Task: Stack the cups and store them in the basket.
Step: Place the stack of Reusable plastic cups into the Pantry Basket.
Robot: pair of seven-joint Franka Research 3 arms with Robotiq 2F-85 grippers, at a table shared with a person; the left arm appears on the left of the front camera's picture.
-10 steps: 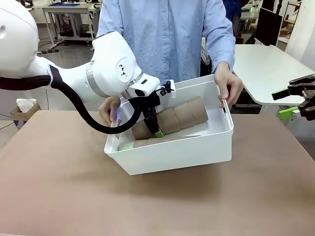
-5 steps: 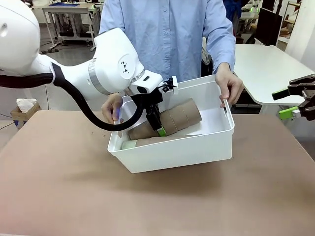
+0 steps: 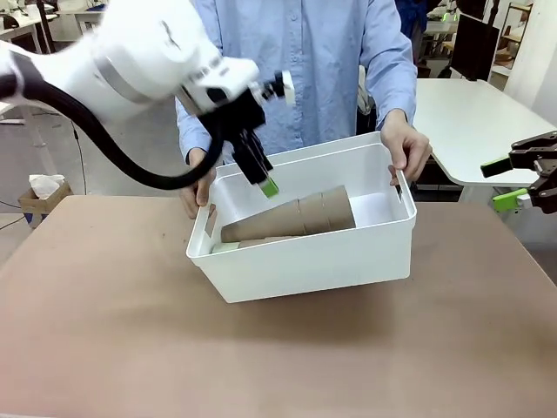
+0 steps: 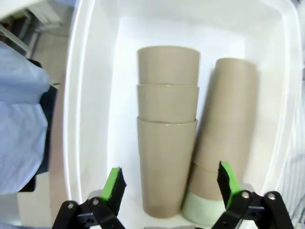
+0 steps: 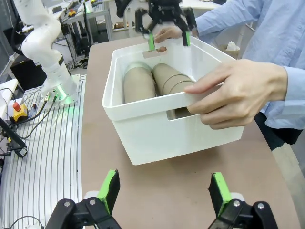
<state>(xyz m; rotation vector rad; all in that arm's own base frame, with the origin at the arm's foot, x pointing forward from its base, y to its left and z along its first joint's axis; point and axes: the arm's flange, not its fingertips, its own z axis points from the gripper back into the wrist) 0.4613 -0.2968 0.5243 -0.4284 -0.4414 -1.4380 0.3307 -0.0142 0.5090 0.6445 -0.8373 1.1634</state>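
- The large white rectangular plastic basket (image 3: 331,261) sits near the far edge of the brown table (image 3: 104,348), tipped slightly, its far rim raised.
- A person in a light blue shirt stands at the far edge; one hand (image 3: 402,148) grips the basket's end wall on the robot's right, by the cut-out handle slot, and the other hand (image 3: 197,178) holds the opposite end.
- Inside the basket lie the tall tapered tumbler cups, on their sides in two nested stacks: three tan-brown cups (image 4: 167,143) in one stack, and beside it, touching, a stack of tan-brown cups with the pale mint green cup (image 4: 205,210) at its end.
- The left gripper (image 3: 258,170) hangs above the basket, clear of the cups, jaws spread wide and holding nothing.
- The right gripper (image 3: 513,178) is off past the table's right edge, well apart from the basket, jaws spread and empty.
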